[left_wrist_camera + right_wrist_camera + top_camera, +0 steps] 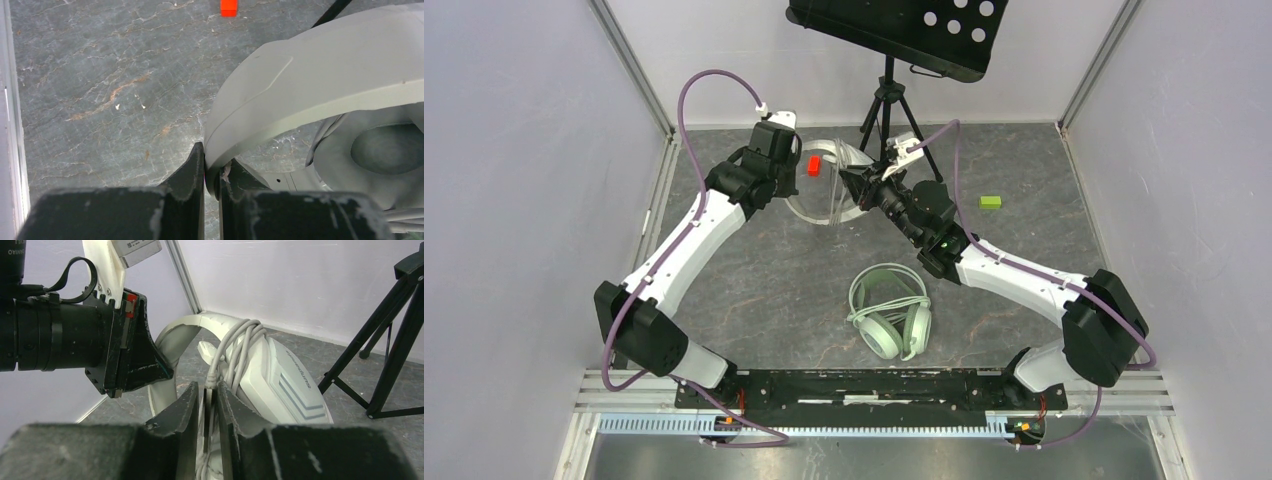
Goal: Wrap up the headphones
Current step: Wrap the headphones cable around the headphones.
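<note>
Left tool clamped on white headset band, held above counter, far centre. Right tool pinched on its cable, which loops over the band. Mint headset lies on the counter, nearer.

White arms, black joints (purple cables).

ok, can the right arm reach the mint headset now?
Probably not yet: the right tool is shut on the cable of the white headset. The mint headset itself lies uncovered, close by.
</note>
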`<action>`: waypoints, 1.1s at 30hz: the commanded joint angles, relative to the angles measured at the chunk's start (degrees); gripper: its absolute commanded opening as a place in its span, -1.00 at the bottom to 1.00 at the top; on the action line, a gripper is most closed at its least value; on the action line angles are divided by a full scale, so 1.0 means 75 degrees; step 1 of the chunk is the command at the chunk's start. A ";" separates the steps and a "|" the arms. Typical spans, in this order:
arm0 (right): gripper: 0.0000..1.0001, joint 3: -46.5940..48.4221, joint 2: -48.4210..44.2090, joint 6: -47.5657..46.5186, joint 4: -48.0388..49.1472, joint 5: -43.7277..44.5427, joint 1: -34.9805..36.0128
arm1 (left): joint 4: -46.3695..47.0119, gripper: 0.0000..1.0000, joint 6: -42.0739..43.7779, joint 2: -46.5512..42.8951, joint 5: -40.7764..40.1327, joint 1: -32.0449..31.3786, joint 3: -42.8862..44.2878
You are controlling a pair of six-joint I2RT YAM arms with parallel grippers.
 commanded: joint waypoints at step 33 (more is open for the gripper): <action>-0.83 0.0800 0.0127 0.0065 -0.0964 -0.0269 -0.0048 | 0.0655 -0.96 0.0155 -0.0352 0.0013 0.0114 0.0660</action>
